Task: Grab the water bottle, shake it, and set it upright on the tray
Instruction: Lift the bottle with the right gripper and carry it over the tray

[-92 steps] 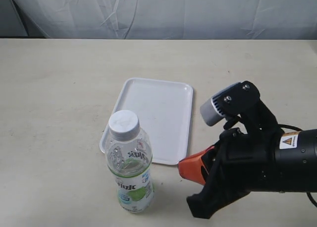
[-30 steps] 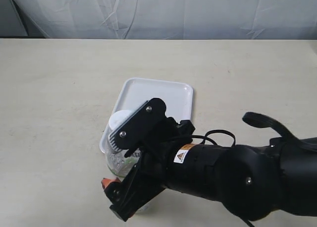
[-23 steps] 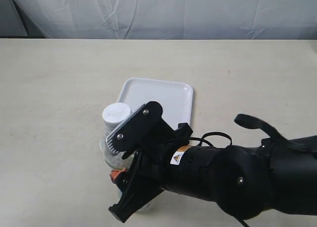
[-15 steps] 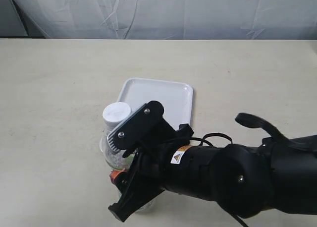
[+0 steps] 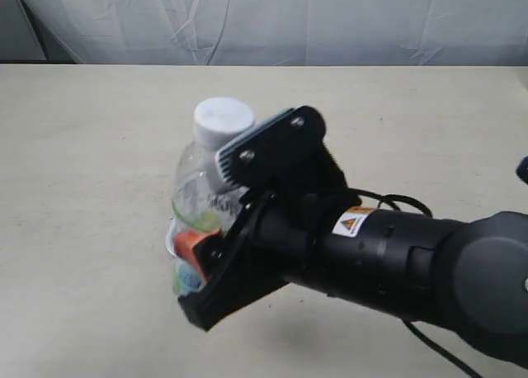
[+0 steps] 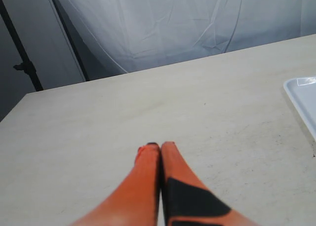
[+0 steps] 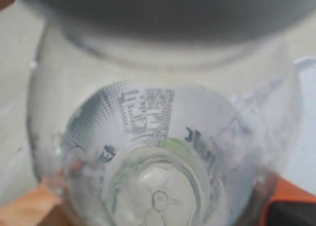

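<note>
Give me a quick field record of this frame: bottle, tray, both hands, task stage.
bottle: clear, white cap on, near upright, apparently lifted off the table
right hand: shut on the bottle's lower body
left hand: shut, empty, above the table
tray: white; only a corner shows in the left wrist view, nothing on that part
stage: bottle held, not yet stood on the tray

Warning-triangle sticker (image 5: 351,223) on arm (image 5: 412,262); water bottle (image 5: 196,192) print illegible.
</note>
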Robot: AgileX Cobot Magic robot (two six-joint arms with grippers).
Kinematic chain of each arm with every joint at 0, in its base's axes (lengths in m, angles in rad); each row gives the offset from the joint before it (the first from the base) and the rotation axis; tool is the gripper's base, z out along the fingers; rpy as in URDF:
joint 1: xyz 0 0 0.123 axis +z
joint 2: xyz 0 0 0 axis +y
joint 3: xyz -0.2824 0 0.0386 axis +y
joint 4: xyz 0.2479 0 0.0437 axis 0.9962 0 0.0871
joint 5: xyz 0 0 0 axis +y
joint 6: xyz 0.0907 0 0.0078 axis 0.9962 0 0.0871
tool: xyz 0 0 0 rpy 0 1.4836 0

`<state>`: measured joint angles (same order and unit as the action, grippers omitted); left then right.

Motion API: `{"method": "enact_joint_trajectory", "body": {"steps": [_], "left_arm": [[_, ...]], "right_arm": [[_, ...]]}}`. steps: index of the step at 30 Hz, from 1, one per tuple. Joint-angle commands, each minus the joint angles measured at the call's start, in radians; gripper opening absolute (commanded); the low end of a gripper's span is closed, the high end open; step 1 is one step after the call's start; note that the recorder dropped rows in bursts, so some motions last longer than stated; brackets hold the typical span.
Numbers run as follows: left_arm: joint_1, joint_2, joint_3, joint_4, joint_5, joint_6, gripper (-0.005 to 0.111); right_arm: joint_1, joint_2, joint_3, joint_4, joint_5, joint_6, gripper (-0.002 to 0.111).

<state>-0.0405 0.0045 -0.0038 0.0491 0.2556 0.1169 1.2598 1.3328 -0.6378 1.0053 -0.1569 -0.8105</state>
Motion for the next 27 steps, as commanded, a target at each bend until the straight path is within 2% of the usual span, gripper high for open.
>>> {"method": "enact_joint_trajectory", "body": {"steps": [1, 3, 4, 5, 6, 7, 8, 9, 10, 11, 12, 14, 15, 16, 17, 18, 19, 20, 21, 22, 23, 24, 25, 26, 27], "left_arm": [[0.000, -0.005, 0.004, -0.002, -0.010, -0.003, 0.000], [0.000, -0.005, 0.004, -0.002, -0.010, -0.003, 0.000], [0.000, -0.005, 0.004, -0.002, -0.010, -0.003, 0.000], [0.000, -0.005, 0.004, -0.002, -0.010, -0.003, 0.000], [0.000, -0.005, 0.004, -0.002, -0.010, -0.003, 0.000], [0.000, -0.005, 0.004, -0.002, -0.010, -0.003, 0.000], [0.000, -0.005, 0.004, -0.002, -0.010, -0.003, 0.000], [0.000, -0.005, 0.004, -0.002, -0.010, -0.004, 0.000], [0.000, -0.005, 0.004, -0.002, -0.010, -0.004, 0.000], [0.000, -0.005, 0.004, -0.002, -0.010, -0.004, 0.000], [0.000, -0.005, 0.004, -0.002, -0.010, -0.004, 0.000], [0.000, -0.005, 0.004, -0.002, -0.010, -0.004, 0.000], [0.000, -0.005, 0.004, -0.002, -0.010, -0.004, 0.000], [0.000, -0.005, 0.004, -0.002, -0.010, -0.002, 0.000], [0.000, -0.005, 0.004, -0.002, -0.010, -0.002, 0.000], [0.000, -0.005, 0.004, -0.002, -0.010, -0.002, 0.000], [0.000, -0.005, 0.004, -0.002, -0.010, -0.002, 0.000], [0.000, -0.005, 0.004, -0.002, -0.010, -0.002, 0.000], [0.000, -0.005, 0.004, -0.002, -0.010, -0.002, 0.000], [0.000, -0.005, 0.004, -0.002, -0.010, -0.004, 0.000], [0.000, -0.005, 0.004, -0.002, -0.010, -0.004, 0.000], [0.000, -0.005, 0.004, -0.002, -0.010, -0.004, 0.000], [0.000, -0.005, 0.004, -0.002, -0.010, -0.004, 0.000], [0.000, -0.005, 0.004, -0.002, -0.010, -0.004, 0.000], [0.000, -0.005, 0.004, -0.002, -0.010, -0.004, 0.000]], "right_arm": [[-0.002, -0.042, 0.032, 0.229, -0.270, -0.076, -0.001], [-0.002, -0.042, 0.032, 0.358, -0.262, -0.150, -0.001], [-0.002, -0.045, 0.032, 0.336, -0.173, -0.196, -0.001], [-0.002, -0.056, 0.032, 0.198, 0.040, -0.277, -0.001], [-0.002, -0.065, 0.037, 0.147, 0.079, -0.290, -0.001], [-0.004, -0.072, 0.049, 0.171, 0.039, -0.290, -0.001], [-0.004, -0.077, 0.073, 0.253, -0.104, -0.290, -0.001], [-0.004, -0.079, 0.094, 0.378, -0.300, -0.290, -0.001], [-0.004, -0.079, 0.092, 0.619, -0.575, -0.290, -0.001], [-0.004, -0.084, 0.086, 0.654, -0.559, -0.325, -0.001], [-0.004, -0.090, 0.083, 0.650, -0.465, -0.411, -0.001], [-0.004, -0.104, 0.083, 0.555, -0.126, -0.633, -0.001], [-0.002, -0.115, 0.083, 0.611, -0.139, -0.715, -0.001], [-0.004, -0.117, 0.081, 0.739, -0.431, -0.673, -0.001], [-0.004, -0.117, 0.081, 0.739, -0.604, -0.543, -0.001], [-0.004, -0.136, 0.083, 0.739, -0.514, -0.526, -0.001], [-0.004, -0.157, 0.083, 0.702, -0.251, -0.607, -0.001], [-0.002, -0.175, 0.083, 0.612, -0.085, -0.712, -0.001], [-0.002, -0.183, 0.083, 0.628, -0.136, -0.692, -0.001], [-0.002, -0.188, 0.083, 0.739, -0.462, -0.595, -0.001], [-0.002, -0.192, 0.086, 0.739, -0.566, -0.474, -0.001], [-0.002, -0.204, 0.084, 0.739, -0.460, -0.532, -0.001], [-0.002, -0.228, 0.077, 0.665, -0.218, -0.646, -0.001], [-0.002, -0.244, 0.062, 0.630, -0.178, -0.650, -0.001], [-0.002, -0.265, 0.031, 0.657, -0.220, -0.617, -0.001]]}}
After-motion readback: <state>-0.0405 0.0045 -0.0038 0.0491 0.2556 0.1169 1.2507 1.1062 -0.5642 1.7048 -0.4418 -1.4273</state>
